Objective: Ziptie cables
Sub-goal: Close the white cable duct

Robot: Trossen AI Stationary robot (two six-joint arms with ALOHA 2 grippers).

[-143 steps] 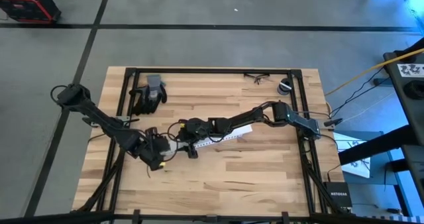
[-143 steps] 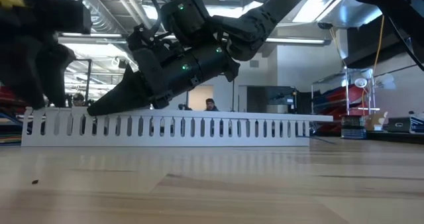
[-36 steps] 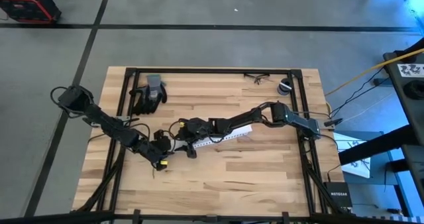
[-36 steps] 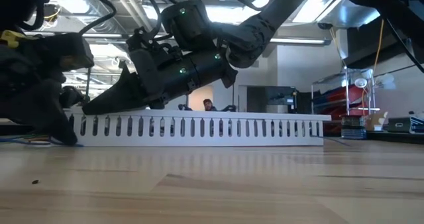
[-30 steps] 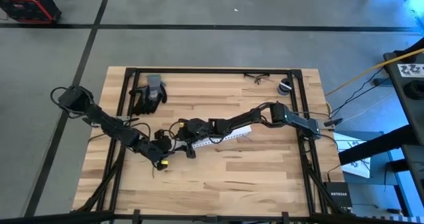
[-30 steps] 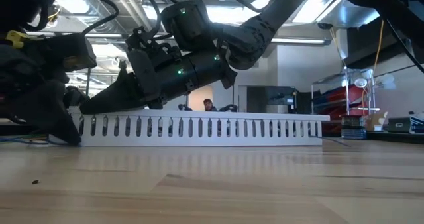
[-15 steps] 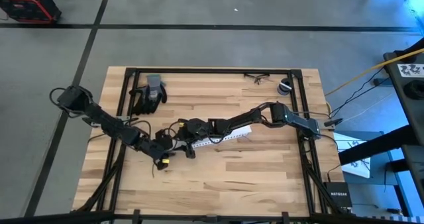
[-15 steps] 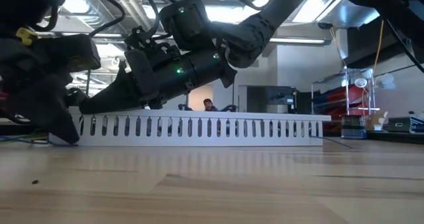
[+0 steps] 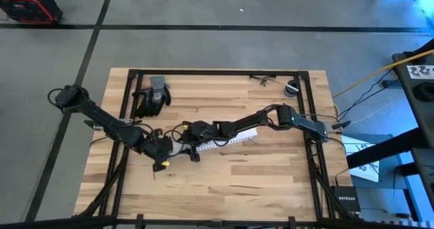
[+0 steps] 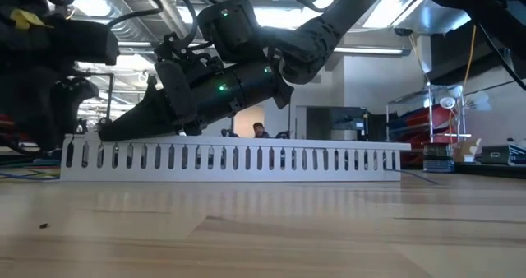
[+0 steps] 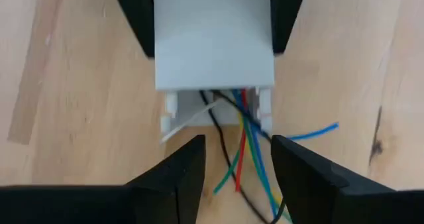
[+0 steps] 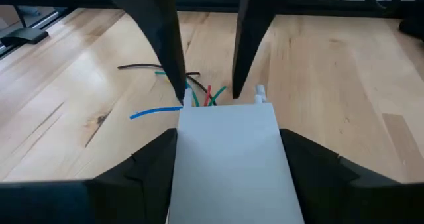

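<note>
1. A white slotted channel (image 9: 227,140) lies near the middle of the wooden table (image 9: 264,181) — in the low view (image 10: 238,159) it stands on edge.
2. Black-and-grey gloves (image 9: 152,97) lie toward ten o'clock.
3. Safety glasses (image 9: 262,80) and a small round object (image 9: 291,89) lie toward one o'clock — near the far edge.

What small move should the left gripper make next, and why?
Probably close on the loose wires and gather them into one bundle. The left gripper, fingers apart, straddles wires fanning out of the white slotted channel's end, while the right gripper clamps that channel. No zip tie is visible yet.
</note>
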